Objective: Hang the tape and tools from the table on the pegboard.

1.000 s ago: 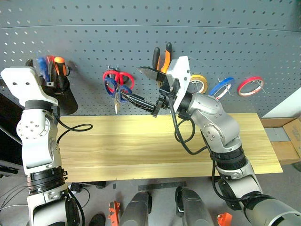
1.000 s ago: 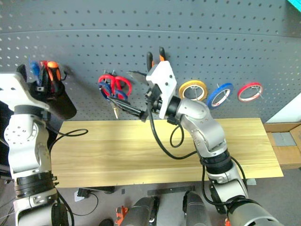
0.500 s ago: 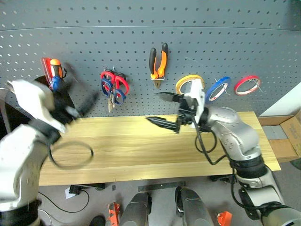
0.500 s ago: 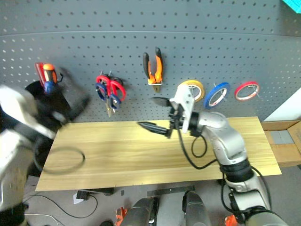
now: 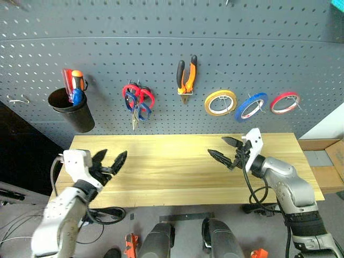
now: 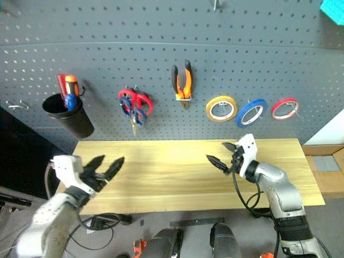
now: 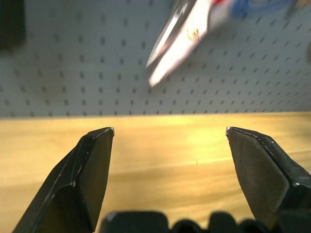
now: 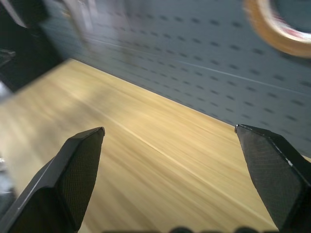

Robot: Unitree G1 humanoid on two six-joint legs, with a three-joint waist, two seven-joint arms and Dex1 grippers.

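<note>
Wooden table under both grippers — left gripper, right gripper — jaws spread, empty.

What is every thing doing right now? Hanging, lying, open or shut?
Orange-and-black-handled pliers: hanging on the grey pegboard.
Two scissors, red-handled and blue-handled: hanging together.
Yellow tape ring, blue tape ring, red tape ring: hanging.
Screwdrivers: standing in black cup.
Left gripper: open, holding nothing.
Right gripper: open, holding nothing.

Light: you get even, bright indoor light.
Shadows: soft ones under the pegboard tools.
Blur: wrist views smear the scissors.
Table: mild sheen.
</note>
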